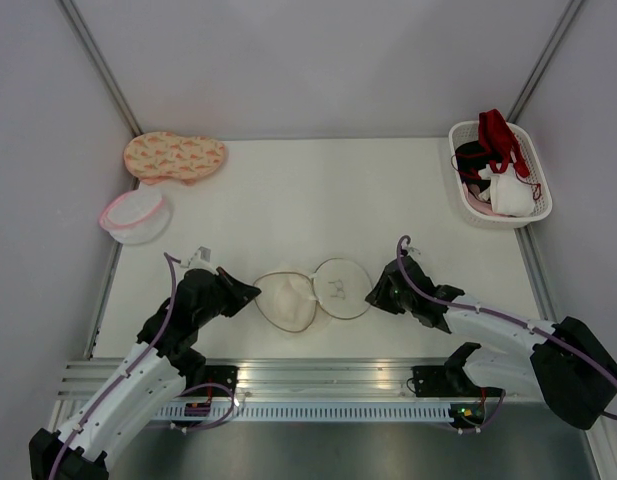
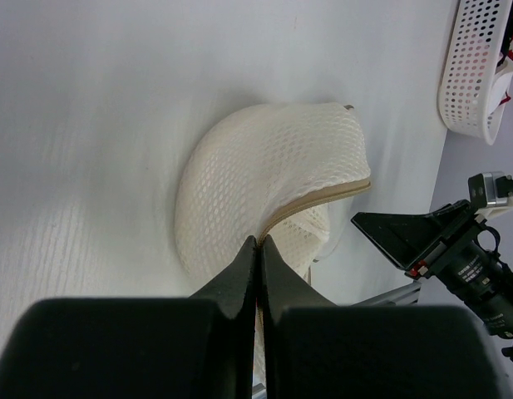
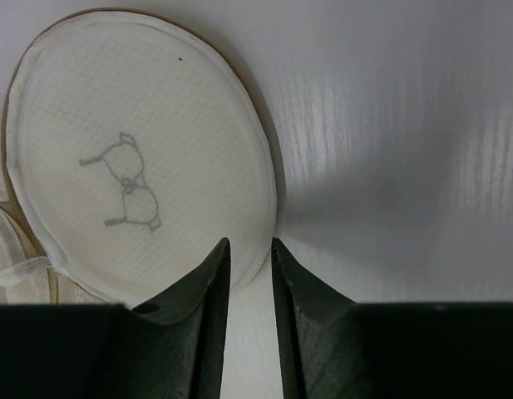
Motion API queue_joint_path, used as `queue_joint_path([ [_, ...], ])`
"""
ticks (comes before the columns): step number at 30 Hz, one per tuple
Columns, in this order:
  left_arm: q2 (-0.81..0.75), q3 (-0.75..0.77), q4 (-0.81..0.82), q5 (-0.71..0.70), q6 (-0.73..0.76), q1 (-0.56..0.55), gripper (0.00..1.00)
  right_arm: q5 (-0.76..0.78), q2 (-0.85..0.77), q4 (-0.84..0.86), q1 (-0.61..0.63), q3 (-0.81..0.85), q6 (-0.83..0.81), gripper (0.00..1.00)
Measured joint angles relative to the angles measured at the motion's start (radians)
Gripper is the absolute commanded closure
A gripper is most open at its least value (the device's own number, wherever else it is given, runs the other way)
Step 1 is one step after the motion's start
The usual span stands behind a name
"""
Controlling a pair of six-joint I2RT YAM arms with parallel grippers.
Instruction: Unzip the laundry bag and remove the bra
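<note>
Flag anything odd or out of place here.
The laundry bag lies splayed open in two halves, one rim pinched up and folded by the shut left gripper. The bra is heaped in the white basket, red straps sticking up.

Surfaces: cloth, plastic.
laundry bag [image 2: 256, 166] cream open-weave mesh, matt; basket [image 2: 472, 75] perforated white plastic; table [image 1: 318, 190] matt white, faintly ribbed.

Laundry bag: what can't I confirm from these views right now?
- Inside of the laundry bag, left half: left wrist view, its domed mesh covers it.
- Same half, right wrist view: cut off by the left edge.
- The bra in the basket: top external view, small, tangled with other garments.
</note>
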Motion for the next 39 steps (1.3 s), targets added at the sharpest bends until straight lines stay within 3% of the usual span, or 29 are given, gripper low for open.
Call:
queue_joint_path([
  [11, -0.002, -0.003, -0.015, 0.0, -0.002, 0.0, 0.98, 0.015, 0.006, 0.042, 0.014, -0.047, 0.056, 0.6],
  [16, -0.007, -0.003, -0.018, 0.002, -0.003, 0.0, 0.98, 0.018, 0.038, 0.12, 0.019, -0.065, 0.084, 0.74],
  [17, -0.011, -0.003, -0.017, 0.002, -0.003, 0.0, 0.98, 0.018, 0.052, 0.142, 0.02, -0.066, 0.09, 0.83],
  [18, -0.014, -0.003, -0.018, 0.002, -0.003, 0.0, 0.98, 0.019, 0.065, 0.159, 0.023, -0.067, 0.093, 0.98],
  [19, -0.017, -0.003, -0.017, 0.002, -0.003, 0.0, 0.98, 0.021, 0.078, 0.172, 0.026, -0.068, 0.097, 1.0],
  [23, -0.024, -0.003, -0.017, 0.002, -0.003, 0.0, 0.98, 0.032, 0.08, 0.17, 0.043, -0.066, 0.106, 1.0],
  [27, -0.024, -0.003, -0.018, 0.003, -0.003, 0.0, 0.98, 0.066, -0.011, 0.064, 0.057, -0.033, 0.064, 0.99],
  [32, -0.014, -0.003, -0.015, 0.007, -0.003, 0.0, 0.98, 0.048, -0.135, -0.011, 0.071, 0.146, -0.076, 1.0],
  [39, 0.013, -0.003, 0.002, 0.014, -0.003, 0.0, 0.98, -0.148, 0.004, 0.095, 0.125, 0.316, -0.243, 1.0],
])
